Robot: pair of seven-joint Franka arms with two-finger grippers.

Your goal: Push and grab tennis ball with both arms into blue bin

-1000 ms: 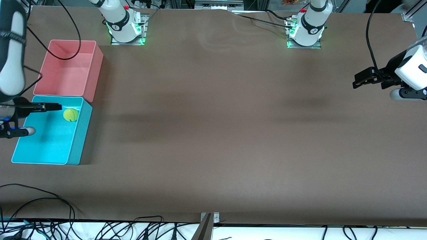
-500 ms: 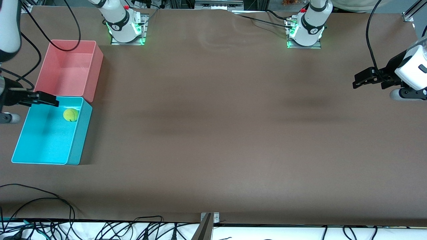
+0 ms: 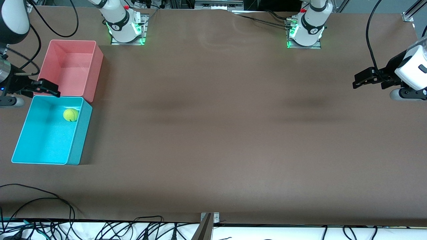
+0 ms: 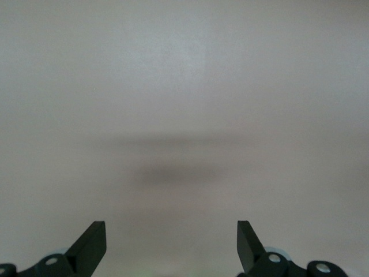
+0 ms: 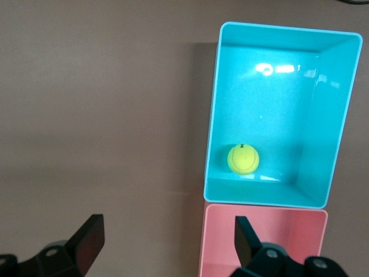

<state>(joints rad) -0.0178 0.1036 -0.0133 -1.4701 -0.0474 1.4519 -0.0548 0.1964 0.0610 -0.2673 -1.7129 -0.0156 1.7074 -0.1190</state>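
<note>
One tennis ball (image 3: 70, 115) sits inside the blue bin (image 3: 20, 142), in the corner closest to the pink bin (image 3: 97, 66) and against the wall facing the middle of the tabletop (image 3: 213, 133). The job looks done.

The right hand (image 3: 46, 88) hovers over the seam where the two bins meet, its fingers spread wide and empty, as the right wrist view shows. The left hand (image 3: 362, 78) waits over bare tabletop at the left arm's end, also wide open and empty.

Risks from here seem small. If the right hand drops or swings low, it could catch a thin bin wall and shove or tip the blue bin, letting the ball roll out. Its trailing cable might also snag the pink bin's rim.

Count: one tennis ball, one blue bin, one pink bin, two arms, two hands.
</note>
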